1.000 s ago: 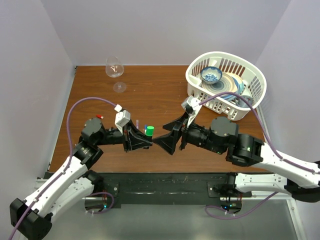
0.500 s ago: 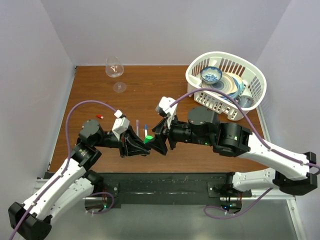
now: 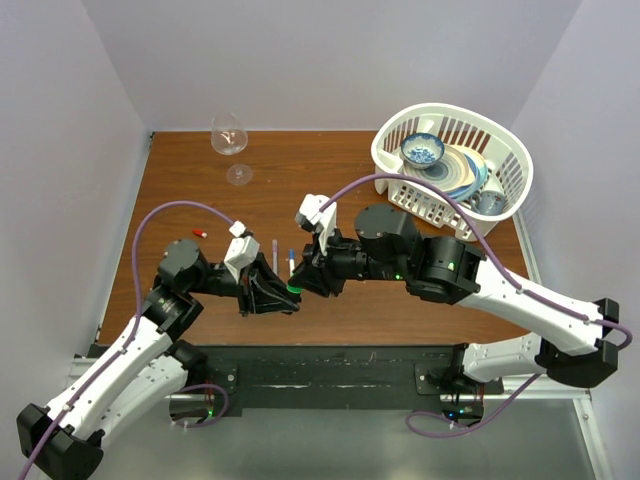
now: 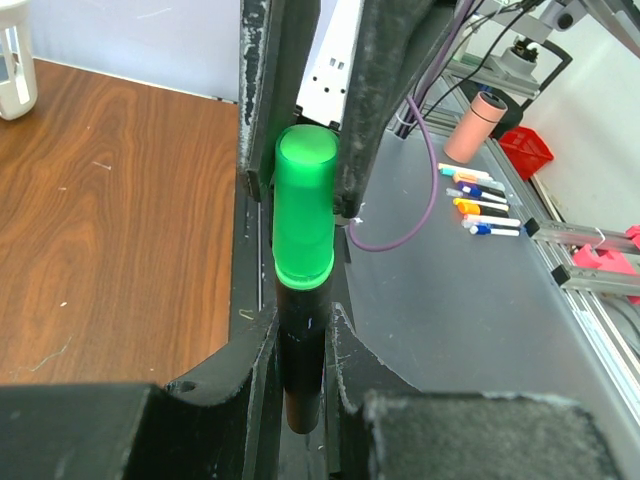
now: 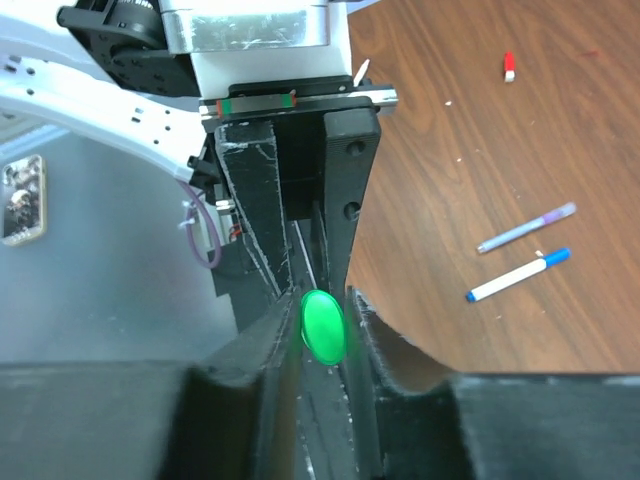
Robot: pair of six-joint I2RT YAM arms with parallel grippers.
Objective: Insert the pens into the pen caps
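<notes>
My left gripper (image 4: 302, 325) is shut on the thick black marker (image 4: 300, 340), which it holds off the table. The green cap (image 4: 304, 205) sits on the marker's end. My right gripper (image 5: 322, 310) faces the left one, its fingers closed on either side of that green cap (image 5: 323, 326). In the top view the two grippers meet at the green cap (image 3: 293, 287) near the table's front. A thin purple pen (image 5: 527, 228) and a white pen (image 5: 518, 275) with a blue end lie on the wood beside them. A red cap (image 5: 509, 66) lies further left.
A white basket (image 3: 383, 160) of dishes stands at the back right. A wine glass (image 3: 230, 140) is at the back left. The purple pen (image 3: 273, 250) and white pen (image 3: 291, 262) lie just behind the grippers, the red cap (image 3: 200, 232) to their left.
My right arm has swung left from a spot apart from the marker. Its wide-open jaws have closed around the green cap. The left gripper has kept its hold and barely moved.
</notes>
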